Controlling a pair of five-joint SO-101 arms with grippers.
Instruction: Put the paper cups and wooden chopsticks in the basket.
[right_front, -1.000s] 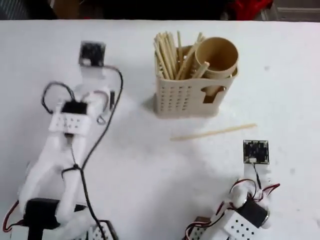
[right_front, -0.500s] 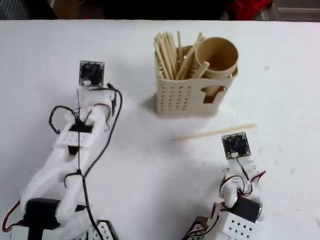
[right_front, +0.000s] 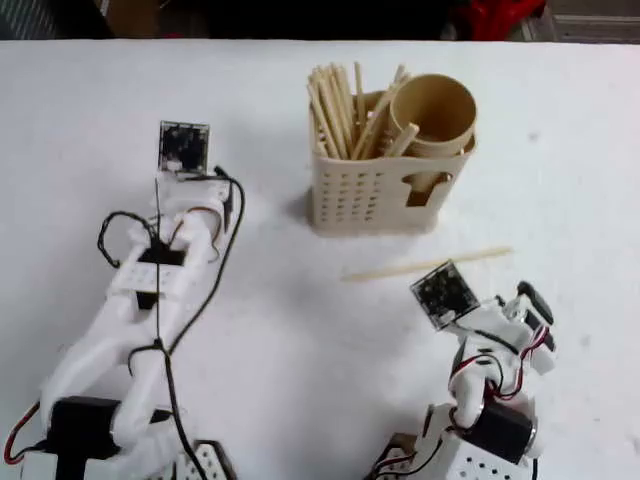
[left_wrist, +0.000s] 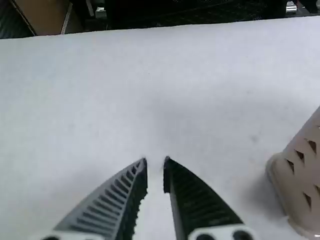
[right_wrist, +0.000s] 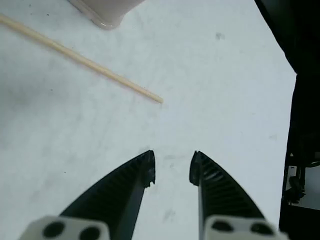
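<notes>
From above, the basket stands on the white table, holding 1 cup on its right side and a bundle of chopsticks on its left, all sticking up past the rim. 1 loose chopstick lies flat on the table just in front of the basket, apart from it and slightly slanted. The left arm sits well to the basket's left. The right arm is in front of the basket, and its camera board is just beside the loose chopstick, covering the jaws from this angle. The left wrist view shows the left gripper over bare table, its jaws almost together with a thin slit between them and nothing held. A perforated corner of the basket shows off to one side. The right wrist view shows the right gripper with its jaws a little apart and empty, above the table. The loose chopstick lies between it and the basket's bottom corner, untouched by either. The table's dark edge runs close by.
</notes>
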